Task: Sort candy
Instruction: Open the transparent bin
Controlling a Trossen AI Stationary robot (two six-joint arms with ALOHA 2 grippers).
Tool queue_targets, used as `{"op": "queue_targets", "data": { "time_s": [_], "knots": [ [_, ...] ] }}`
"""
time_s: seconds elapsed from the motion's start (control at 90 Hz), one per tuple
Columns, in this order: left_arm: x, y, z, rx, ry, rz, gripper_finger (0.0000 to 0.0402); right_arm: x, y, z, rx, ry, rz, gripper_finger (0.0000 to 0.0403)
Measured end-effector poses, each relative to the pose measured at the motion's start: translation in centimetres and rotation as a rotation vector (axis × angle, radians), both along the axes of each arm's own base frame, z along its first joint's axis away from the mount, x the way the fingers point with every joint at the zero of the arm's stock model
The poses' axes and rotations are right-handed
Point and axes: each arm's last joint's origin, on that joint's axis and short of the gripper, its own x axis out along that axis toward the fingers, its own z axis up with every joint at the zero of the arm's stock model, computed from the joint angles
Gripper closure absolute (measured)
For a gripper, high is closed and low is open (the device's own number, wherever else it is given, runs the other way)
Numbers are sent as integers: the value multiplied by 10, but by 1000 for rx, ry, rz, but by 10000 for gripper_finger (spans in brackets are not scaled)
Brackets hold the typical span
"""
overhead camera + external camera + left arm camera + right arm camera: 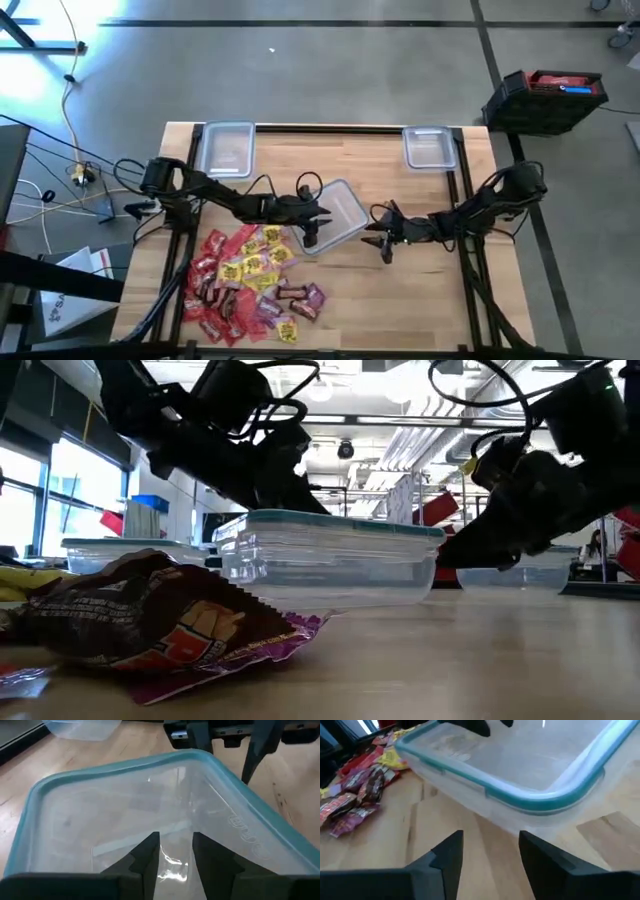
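The candy (250,282) lies in a loose pile on the table's near left: red, yellow, purple and dark brown packets. A dark brown bar (160,620) lies closest in the low view. A clear lidded container (338,213) with a teal rim rests flat mid-table, turned at an angle. My left gripper (175,855) reaches over its lid from the candy side, fingers a little apart. My right gripper (487,852) stands open just off the container's right corner (555,800), with bare table between its fingers. My left gripper's fingers (150,855) lie low over the container's lid (125,815), near the edge on the candy side, slanting down from the table's left. I cannot tell whether they touch the lid. The container's base stays on the table.
Two more clear containers stand at the far edge, one at the left (225,150) and one at the right (430,147). Bare wood (420,300) lies on the near right. A black crate (545,100) sits on the floor beyond the table's far right corner.
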Motion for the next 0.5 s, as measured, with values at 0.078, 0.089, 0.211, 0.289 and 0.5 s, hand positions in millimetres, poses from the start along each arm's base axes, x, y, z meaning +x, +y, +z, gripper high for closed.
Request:
{"op": "queue_targets", "data": {
  "time_s": [0.078,0.089,0.211,0.289,0.5],
  "knots": [
    [0,1,0,2,1,7,296,8,2,-4,0,-14,16,240],
    [0,1,0,2,1,8,296,9,2,-4,-1,-18,20,240],
    [0,1,-1,3,4,10,296,26,7,-8,-38,-29,40,240],
    [-1,1,-2,5,15,11,296,31,8,-10,-70,-26,19,240],
    [-3,1,-4,20,51,3,296,28,6,-9,-74,-56,-6,241]
  ]
}}
